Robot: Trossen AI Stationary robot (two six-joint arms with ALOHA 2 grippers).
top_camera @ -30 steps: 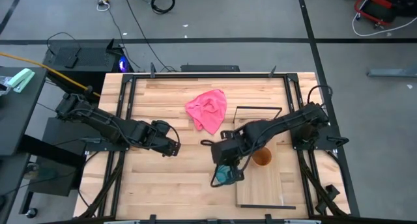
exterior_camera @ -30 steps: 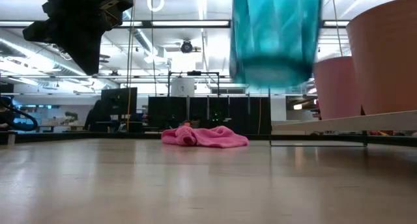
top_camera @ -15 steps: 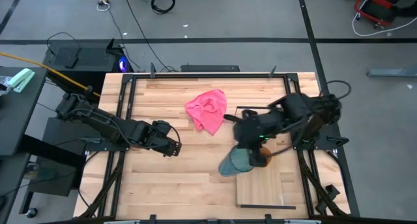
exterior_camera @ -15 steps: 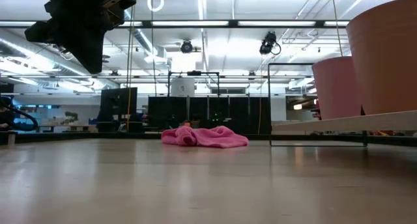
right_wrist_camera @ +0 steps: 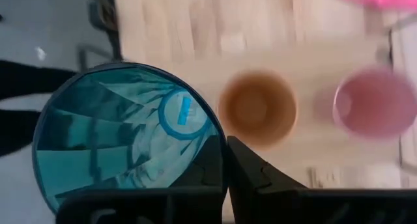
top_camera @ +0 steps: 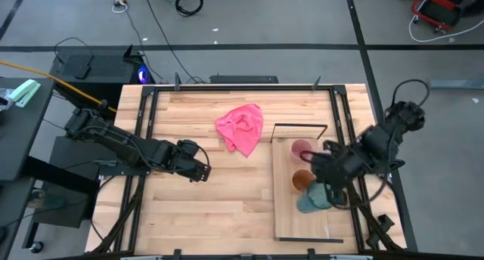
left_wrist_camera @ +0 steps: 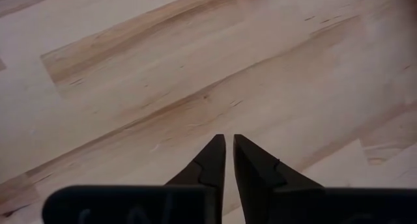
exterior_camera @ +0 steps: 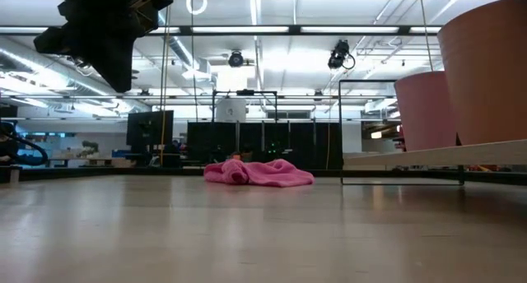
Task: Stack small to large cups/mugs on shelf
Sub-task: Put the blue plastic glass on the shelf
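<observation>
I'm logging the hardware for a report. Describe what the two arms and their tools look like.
Both arms are dark, nearly black, jointed and blocky, with black cables looping along them. The left tool ends in two matte black fingers tapering to points, with stepped inner edges. The right tool has the same black tapered fingers on a wide black base. No markings are legible.
</observation>
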